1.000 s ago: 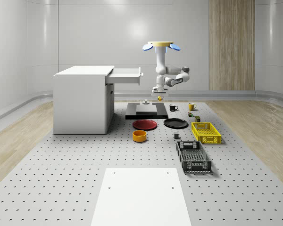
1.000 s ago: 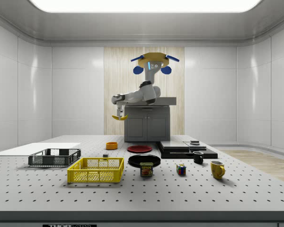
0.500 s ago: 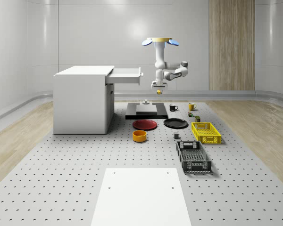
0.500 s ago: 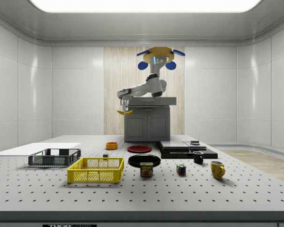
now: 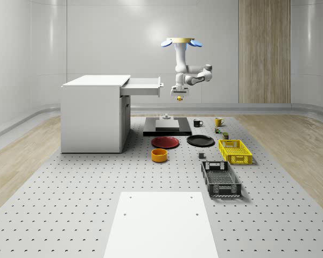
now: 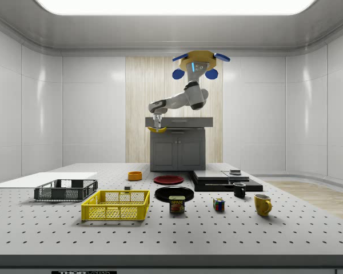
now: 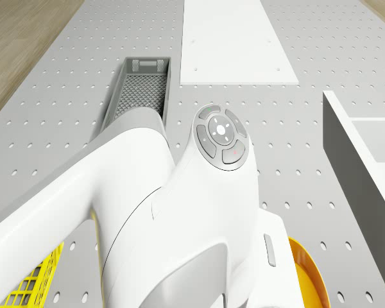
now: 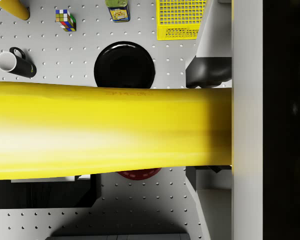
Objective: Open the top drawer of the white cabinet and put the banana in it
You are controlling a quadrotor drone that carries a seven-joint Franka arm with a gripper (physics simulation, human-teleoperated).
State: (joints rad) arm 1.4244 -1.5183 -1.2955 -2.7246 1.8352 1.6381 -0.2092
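Note:
The white cabinet stands on the whole-scene view's left with its top drawer pulled open toward the right. The drone hovers to the right of the drawer front, over the black platform. Its arm bends down to the gripper, shut on the yellow banana, which hangs just below drawer height. In the side view the gripper holds the banana in front of the cabinet. In the wrist view the banana lies crosswise against a finger.
On the table below are a red plate, black plate, orange bowl, yellow crate, black crate and a white slab. Mugs, a can and a puzzle cube stand nearby.
The drone has risen and moved closer to the cabinet. The gripper, still holding the banana, has climbed from just above the platform to near drawer height.

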